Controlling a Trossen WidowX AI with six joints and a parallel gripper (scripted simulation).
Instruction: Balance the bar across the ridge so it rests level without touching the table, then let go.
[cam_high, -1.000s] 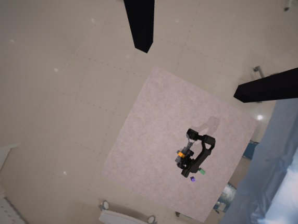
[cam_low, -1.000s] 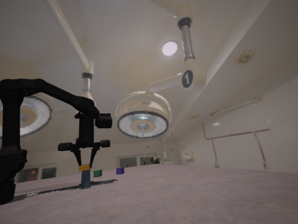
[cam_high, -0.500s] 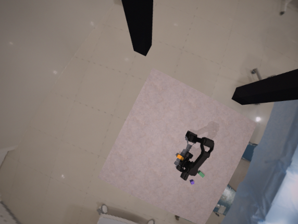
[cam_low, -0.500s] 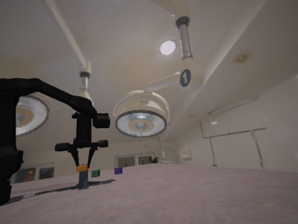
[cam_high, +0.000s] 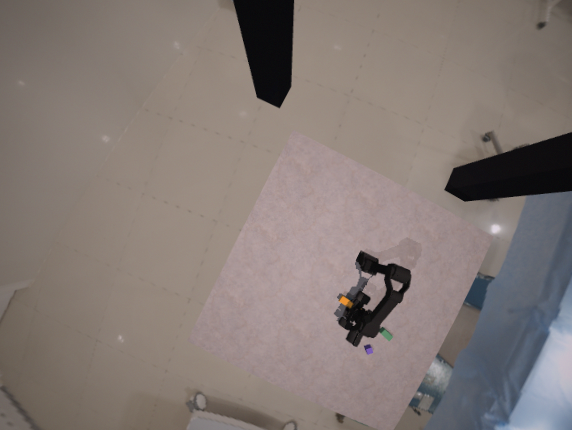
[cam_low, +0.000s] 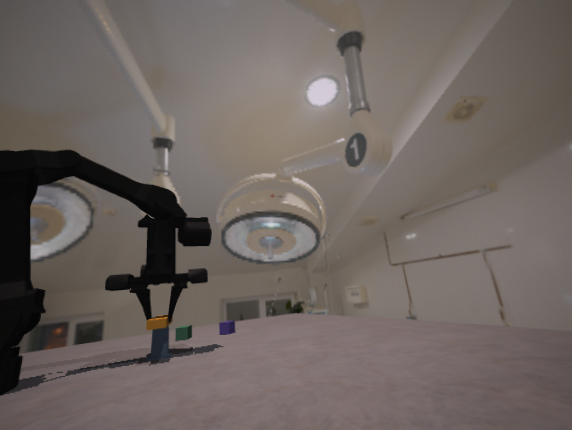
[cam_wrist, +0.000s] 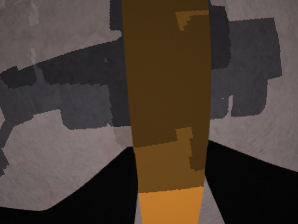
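The orange bar (cam_high: 345, 301) (cam_low: 156, 324) (cam_wrist: 167, 75) is held between the fingertips of my gripper (cam_low: 160, 318) (cam_wrist: 168, 152), which is shut on it and points down. The bar runs lengthwise through the wrist view and looks about level in the exterior view. The blue-grey ridge (cam_low: 160, 344) stands upright on the table, directly below the bar in the exterior view. The bar is at the ridge's top there and clear of the table; whether it rests on the ridge or sits just above it, I cannot tell. The bar hides the ridge in the wrist view.
A green block (cam_high: 386, 334) (cam_low: 183, 333) and a purple block (cam_high: 369, 349) (cam_low: 227, 328) lie on the table (cam_high: 280, 225) (cam_low: 350, 380), apart from the ridge. The arm's links (cam_high: 385, 310) stretch over the table beside the bar. The arm's shadow falls around the ridge.
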